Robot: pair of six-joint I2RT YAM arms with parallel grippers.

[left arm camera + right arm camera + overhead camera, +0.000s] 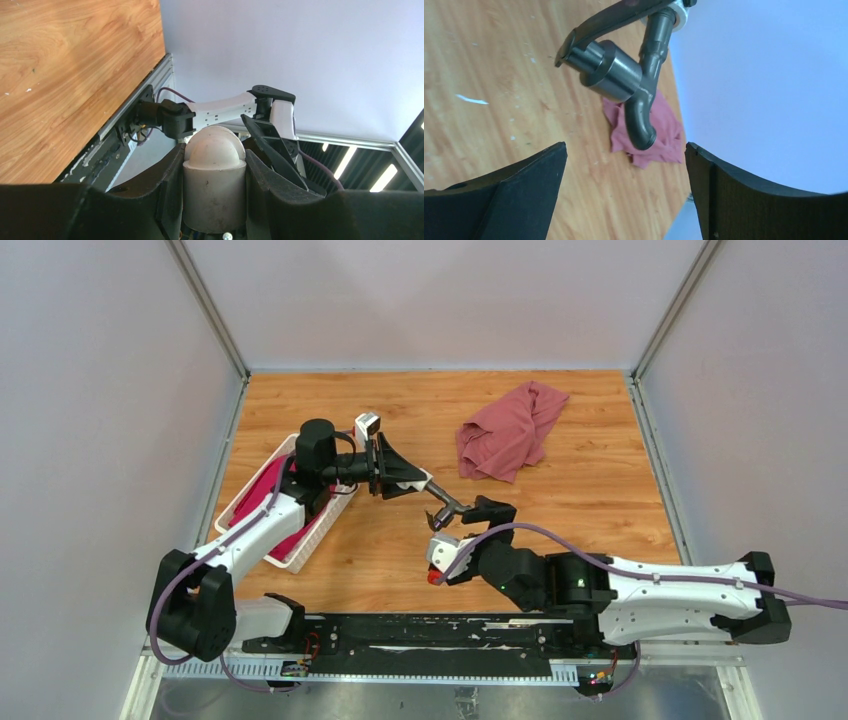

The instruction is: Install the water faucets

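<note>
Closest to the left wrist camera was the white fitting (214, 192), clenched between the left fingers (165, 192), with its rounded end toward the top of that view. The dark grey tap (631, 82) was hidden there. From above it stood out beyond this fitting, in the air over the desk (580, 520), slanting toward the right arm.

The right fingers (524, 192) were spread apart and held nothing. The tap was just ahead of them, in line with the gap and apart from both. Its stem ran from the fitting down toward them, roughly crosswise to their closing line, spout end nearest. How deep the thread sat, I could not tell.

I judge the right arm, the free one, must advance to take the tap body. No brand or writing could be read.
</note>
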